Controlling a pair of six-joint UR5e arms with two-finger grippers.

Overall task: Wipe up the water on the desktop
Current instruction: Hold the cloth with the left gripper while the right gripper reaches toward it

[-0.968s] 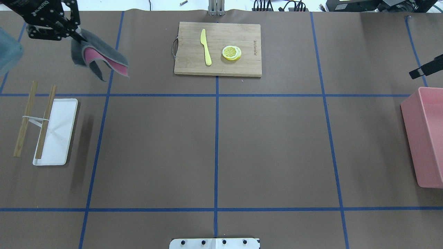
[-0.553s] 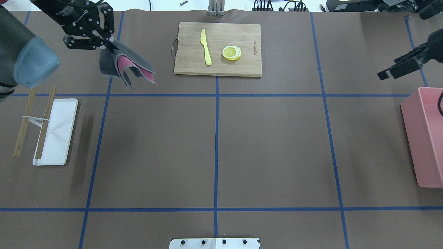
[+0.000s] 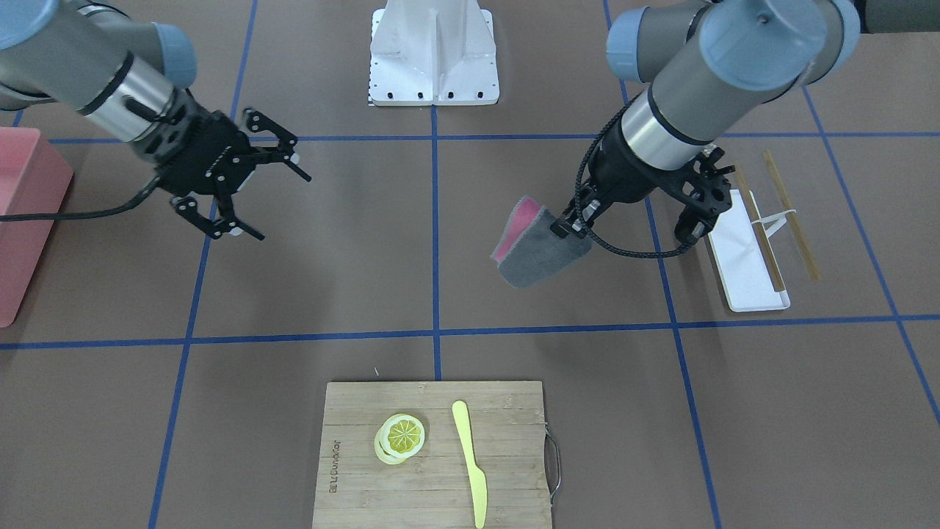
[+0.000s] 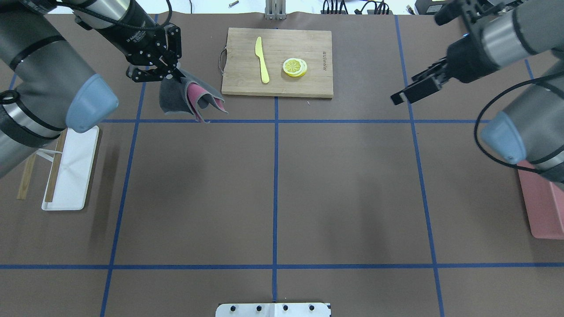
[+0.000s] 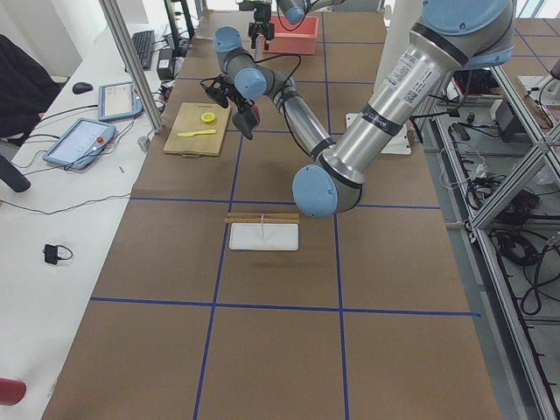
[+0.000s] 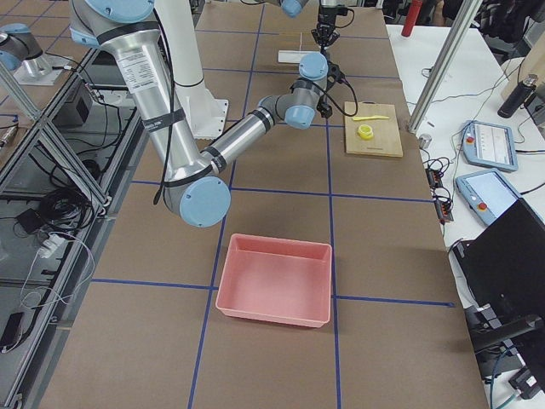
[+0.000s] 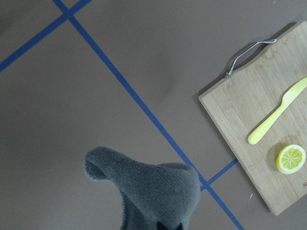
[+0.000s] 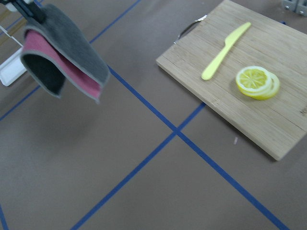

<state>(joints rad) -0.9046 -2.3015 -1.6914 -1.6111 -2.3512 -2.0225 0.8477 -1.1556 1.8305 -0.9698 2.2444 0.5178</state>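
Front-facing: desktop [image 3: 330, 279], brown with blue-taped squares, lying under both arms; left gripper [image 3: 567, 226] pinching grey-pink cloth [image 3: 540, 253], which is seemingly hanging clear of the surface; right gripper [image 3: 273, 207] spreading wide, holding nothing.
Overhead: cutting board [image 4: 277, 61] sitting at the far edge.
Right side: pink bin [image 6: 277, 281] resting nearest the camera; tablets [image 6: 487, 143] lying on a white bench [image 6: 464, 94] alongside.

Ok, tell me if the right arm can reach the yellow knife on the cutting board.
Probably yes. The right gripper is open and empty near the bamboo cutting board, and the yellow knife lies uncovered on it; only the lemon slices sit next to it.
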